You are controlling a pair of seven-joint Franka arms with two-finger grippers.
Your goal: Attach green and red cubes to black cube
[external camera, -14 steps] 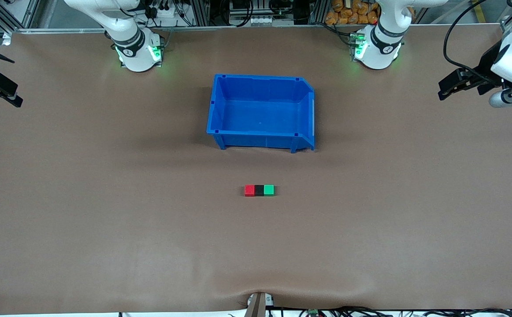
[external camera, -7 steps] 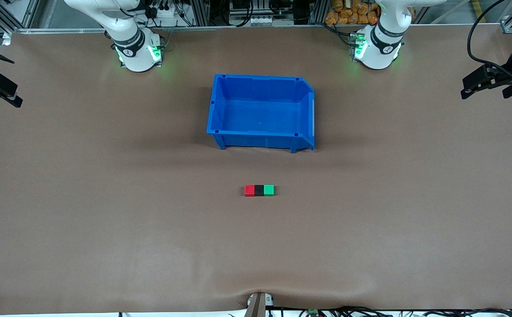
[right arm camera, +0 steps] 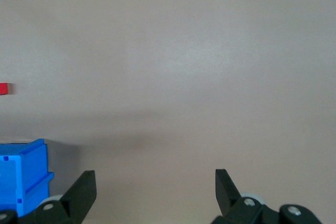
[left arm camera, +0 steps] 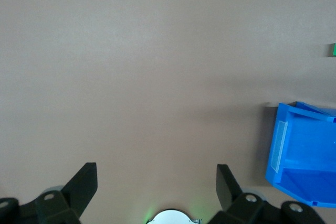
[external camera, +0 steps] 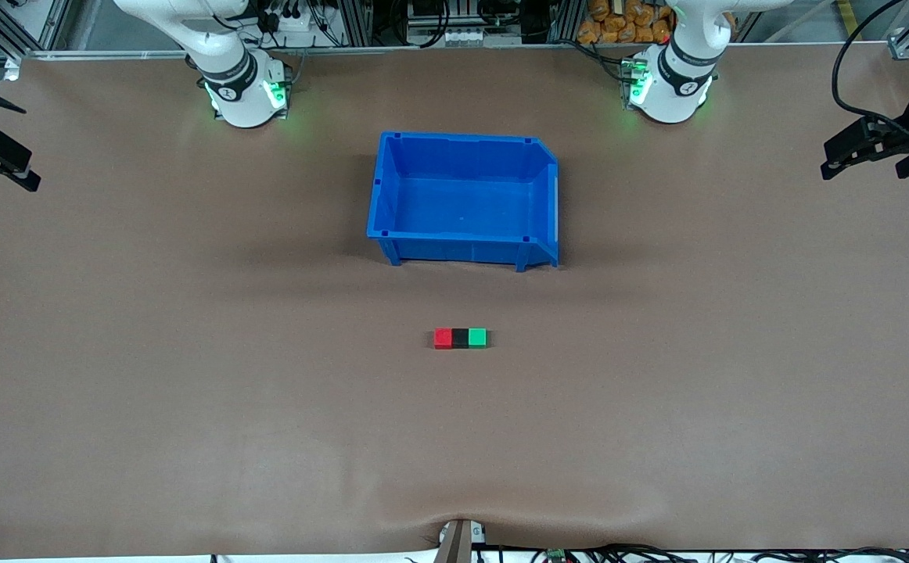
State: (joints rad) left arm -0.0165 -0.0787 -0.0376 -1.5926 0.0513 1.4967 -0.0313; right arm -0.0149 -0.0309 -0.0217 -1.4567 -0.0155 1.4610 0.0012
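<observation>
- The small matte black cube (external camera: 461,338) lies on the brown table cover (external camera: 188,391), nearer the front camera than the blue plastic bin (external camera: 392,188), with the bright red cube (external camera: 443,338) touching its side toward the right arm's end and the bright green cube (external camera: 477,337) touching its side toward the left arm's end; the three form one straight row.
- Judged from that row, the joining looks done, so the step in hand is pulling clear: doing it well means keeping both arms high and well apart from the row so nothing nudges it.
- The left gripper (left arm camera: 157,182) hangs over the left arm's end of the table, fingers spread wide and empty.
- The right gripper (right arm camera: 155,184) sits over the right arm's end, likewise spread and holding nothing.
- Compared with a second ago, the left gripper has moved farther out toward the table's edge; the cubes, bin and right gripper have not shifted.
</observation>
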